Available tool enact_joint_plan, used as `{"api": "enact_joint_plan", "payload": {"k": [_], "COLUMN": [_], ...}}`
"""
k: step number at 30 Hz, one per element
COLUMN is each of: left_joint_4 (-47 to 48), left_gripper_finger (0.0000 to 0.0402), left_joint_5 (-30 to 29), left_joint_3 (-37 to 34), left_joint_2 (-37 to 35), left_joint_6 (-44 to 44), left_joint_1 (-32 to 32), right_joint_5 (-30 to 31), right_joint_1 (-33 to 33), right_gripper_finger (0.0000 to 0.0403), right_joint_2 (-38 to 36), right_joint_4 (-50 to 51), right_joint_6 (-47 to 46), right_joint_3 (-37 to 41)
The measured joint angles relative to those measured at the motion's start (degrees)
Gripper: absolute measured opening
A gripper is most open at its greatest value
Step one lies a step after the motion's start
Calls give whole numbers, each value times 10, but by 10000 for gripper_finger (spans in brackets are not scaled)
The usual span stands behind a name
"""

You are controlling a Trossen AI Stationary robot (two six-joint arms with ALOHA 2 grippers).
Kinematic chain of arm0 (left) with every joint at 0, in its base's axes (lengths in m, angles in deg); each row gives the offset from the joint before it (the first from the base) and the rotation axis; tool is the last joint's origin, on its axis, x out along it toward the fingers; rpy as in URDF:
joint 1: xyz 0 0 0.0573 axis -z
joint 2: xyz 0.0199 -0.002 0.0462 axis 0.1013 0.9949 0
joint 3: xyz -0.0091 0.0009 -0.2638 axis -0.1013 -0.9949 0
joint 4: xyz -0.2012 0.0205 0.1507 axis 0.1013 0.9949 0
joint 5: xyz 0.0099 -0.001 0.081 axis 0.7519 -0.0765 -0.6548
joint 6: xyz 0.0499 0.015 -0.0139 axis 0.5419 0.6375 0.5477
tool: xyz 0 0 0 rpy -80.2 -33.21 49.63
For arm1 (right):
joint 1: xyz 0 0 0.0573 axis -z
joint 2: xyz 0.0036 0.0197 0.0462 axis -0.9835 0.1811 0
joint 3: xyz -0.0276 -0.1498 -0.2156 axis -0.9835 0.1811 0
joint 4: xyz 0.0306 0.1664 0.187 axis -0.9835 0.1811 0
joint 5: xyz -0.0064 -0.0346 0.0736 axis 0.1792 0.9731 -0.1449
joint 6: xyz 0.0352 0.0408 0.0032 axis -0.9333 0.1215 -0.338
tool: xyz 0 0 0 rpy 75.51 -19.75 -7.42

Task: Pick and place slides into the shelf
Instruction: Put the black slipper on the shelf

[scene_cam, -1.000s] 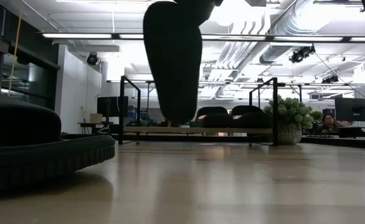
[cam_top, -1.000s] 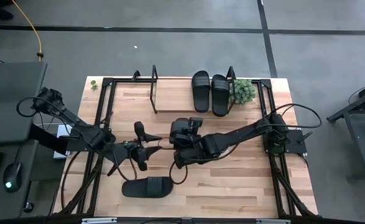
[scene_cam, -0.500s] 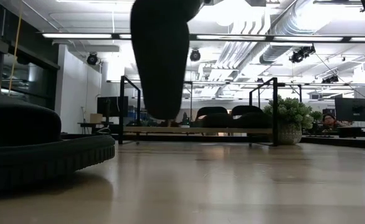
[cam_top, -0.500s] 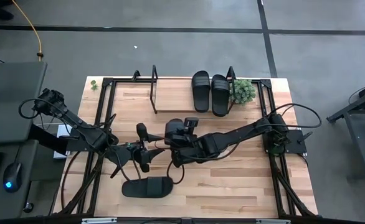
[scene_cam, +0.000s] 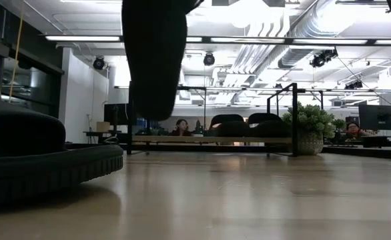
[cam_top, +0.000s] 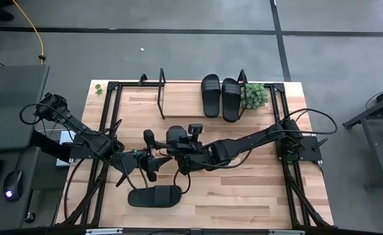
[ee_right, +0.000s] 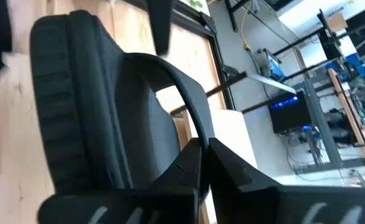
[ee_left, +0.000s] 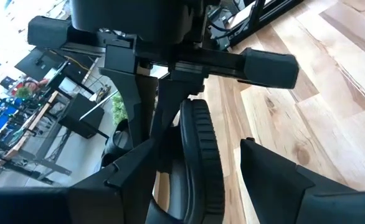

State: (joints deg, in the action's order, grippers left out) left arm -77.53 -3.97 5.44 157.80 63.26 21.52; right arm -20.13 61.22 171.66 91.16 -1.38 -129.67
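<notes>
Black slide [cam_top: 176, 138] aloft, mid-table

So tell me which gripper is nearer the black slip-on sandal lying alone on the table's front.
Left. The left gripper hangs just behind that sandal; the right gripper, holding another sandal, sits farther right.

Black slides [cam_top: 212, 96] on light wooden shelf [cam_top: 185, 101].

No text, label, brand or number can be read anywhere.
</notes>
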Motion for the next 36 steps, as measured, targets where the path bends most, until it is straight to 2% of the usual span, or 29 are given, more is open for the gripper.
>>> {"api": "enact_joint_plan", "payload": {"k": [8, 14, 22, 26, 30, 36], "left_joint_4": [2, 2, 3, 6, 7, 7], "left_gripper_finger": [210, 189, 133, 88, 34, 27], "left_joint_5": [0, 0, 14, 56, 57, 55], "left_joint_3": [0, 0, 0, 0, 0, 0], "left_joint_2": [0, 3, 3, 3, 4, 4], "left_joint_6": [-4, -4, -25, -32, -39, -39], "left_joint_1": [0, 0, -28, -46, -48, -48], "right_joint_5": [-6, -6, -7, -4, 3, 2], "right_joint_1": [-1, -1, 0, 0, 0, 0], "right_gripper_finger": [0, 0, 0, 0, 0, 0], "right_joint_2": [0, 0, 0, 0, 0, 0], "right_joint_4": [-23, -26, -31, -26, -27, -27], "right_joint_6": [14, 14, 18, 18, 18, 18], "right_joint_3": [0, 0, 0, 0, 0, 0]}}
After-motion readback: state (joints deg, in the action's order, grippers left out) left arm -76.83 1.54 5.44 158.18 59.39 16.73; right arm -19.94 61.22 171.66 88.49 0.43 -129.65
